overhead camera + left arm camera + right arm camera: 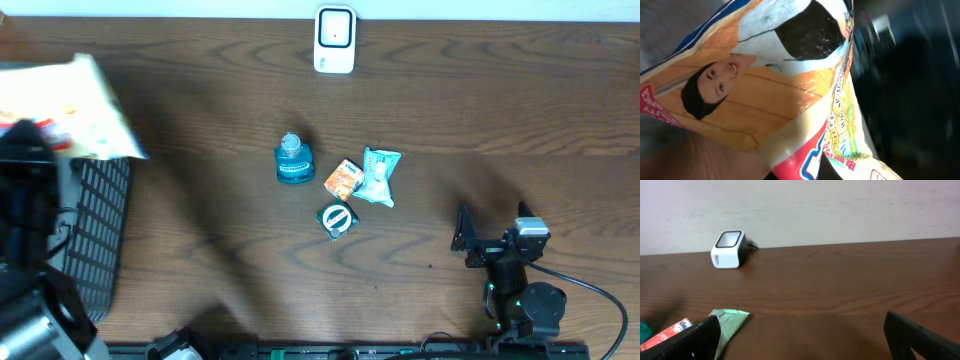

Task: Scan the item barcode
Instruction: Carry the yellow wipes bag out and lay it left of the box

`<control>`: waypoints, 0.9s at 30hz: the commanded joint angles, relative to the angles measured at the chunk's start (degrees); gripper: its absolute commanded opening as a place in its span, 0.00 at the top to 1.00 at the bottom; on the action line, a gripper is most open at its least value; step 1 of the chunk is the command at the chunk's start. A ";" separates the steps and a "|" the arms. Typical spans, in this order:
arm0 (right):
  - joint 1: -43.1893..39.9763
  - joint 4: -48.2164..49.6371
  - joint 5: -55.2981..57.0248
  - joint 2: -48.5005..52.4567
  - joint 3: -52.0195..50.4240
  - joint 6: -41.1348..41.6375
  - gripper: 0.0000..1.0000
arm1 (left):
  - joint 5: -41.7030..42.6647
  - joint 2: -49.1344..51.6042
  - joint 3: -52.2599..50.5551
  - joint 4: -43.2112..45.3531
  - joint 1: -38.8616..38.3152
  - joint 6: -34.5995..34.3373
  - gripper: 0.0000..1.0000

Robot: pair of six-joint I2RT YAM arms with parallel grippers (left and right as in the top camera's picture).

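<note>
**Snack bag aloft at the left, scanner well across the desk**

At the far left the snack bag [85, 110] hangs above the black basket [100, 215], clear of the desk [200, 300]. The left claw is closed. Its fingers are hidden behind the bag, which it appears to pinch. In the left wrist view the glossy, crinkled film covers about half the frame. I judge the bag light, soft and slippery, so it will flop and twist. A hold on a sealed end seam looks safer than one on the puffed middle, where a squeeze could crush the contents. From overhead its long axis runs roughly left to right, the right end dipping toward the near side. No barcode shows on the faces in view, so I cannot tell which way it points.

Mid-desk, close together, lie a teal bottle [292, 160], an orange packet [343, 180], a green-and-white pouch [380, 175] and a round teal packet [337, 219]. The white scanner [334, 40] stands at the far edge, well apart from the bag. At the right, the right claw [805, 340] rests wide open, holding nothing.
</note>
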 commanded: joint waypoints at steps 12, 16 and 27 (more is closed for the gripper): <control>0.24 -0.20 -0.13 -0.22 -0.09 0.50 0.01 | -24.87 8.28 0.46 -20.76 -35.01 23.45 0.93; 0.24 -0.20 -0.13 -0.22 -0.09 0.50 0.01 | -24.55 13.84 -1.07 -22.58 -40.35 22.71 0.93; 0.24 -0.20 -0.13 -0.22 -0.09 0.50 0.01 | -24.74 35.19 -1.51 -22.51 -48.33 6.08 0.93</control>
